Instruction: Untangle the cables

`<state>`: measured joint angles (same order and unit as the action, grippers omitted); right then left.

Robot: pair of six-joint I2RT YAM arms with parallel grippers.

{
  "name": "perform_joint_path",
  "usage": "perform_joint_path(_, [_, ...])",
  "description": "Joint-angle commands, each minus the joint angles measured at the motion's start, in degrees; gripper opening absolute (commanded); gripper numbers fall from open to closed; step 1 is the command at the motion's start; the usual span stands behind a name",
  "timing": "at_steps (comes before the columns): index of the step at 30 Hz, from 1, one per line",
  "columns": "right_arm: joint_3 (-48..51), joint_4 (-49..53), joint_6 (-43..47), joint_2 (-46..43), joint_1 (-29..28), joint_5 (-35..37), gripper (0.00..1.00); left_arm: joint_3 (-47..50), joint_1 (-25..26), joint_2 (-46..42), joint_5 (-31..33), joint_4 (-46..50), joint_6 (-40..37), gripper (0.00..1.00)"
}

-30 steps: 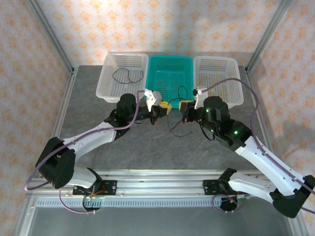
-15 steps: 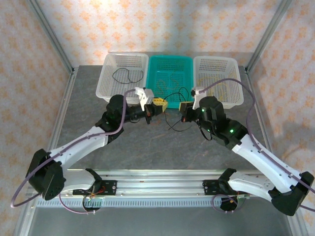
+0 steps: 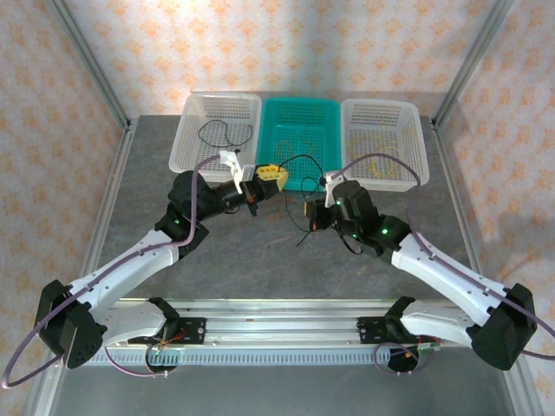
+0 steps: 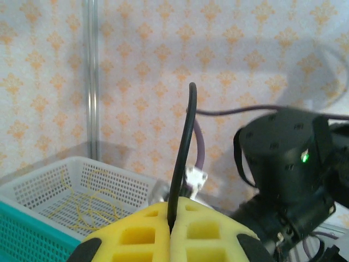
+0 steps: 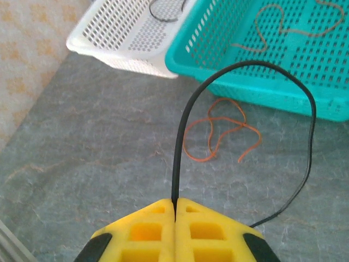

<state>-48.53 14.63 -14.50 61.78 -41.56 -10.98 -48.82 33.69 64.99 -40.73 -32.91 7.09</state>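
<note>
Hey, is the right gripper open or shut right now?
Shut. In the right wrist view the right gripper has its yellow pads pressed together, pinching the black cable.

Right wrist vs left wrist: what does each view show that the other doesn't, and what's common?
Right wrist, not left: a loose orange cable on the table, a brownish cable inside the teal basket, and the left white basket with a black loop.
Left wrist, not right: the right white basket with yellow cables, and the right arm.
Both: the teal basket, and the view's own yellow end effector, right end effector and left end effector, shut on the black cable.
</note>
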Motion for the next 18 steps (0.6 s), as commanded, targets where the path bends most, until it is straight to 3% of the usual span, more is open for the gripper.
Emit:
perform_joint_path(1, [2.2,-2.0,-0.4,-0.2,0.2,1.3,0.00,-2.3,-1.0,-2.6,4.2,-4.5,1.8,0.00])
perform_joint_path(8, [4.7,1.8,-5.1,-2.7,0.3,13.7,0.00,-1.7,-6.8,-6.2,11.7,-0.3,3.5,0.00])
perform_joint_path(15, [1.2,11.5,-6.0,-1.5,0.2,14.7,0.00,-5.6,-12.0,-6.3,23.3,14.4,2.1,0.00])
perform_joint_path(18, [-0.9,16.4,-5.8,0.5,0.3,15.5,0.00,-7.4,-14.3,-5.2,25.5,18.1,3.1,0.00])
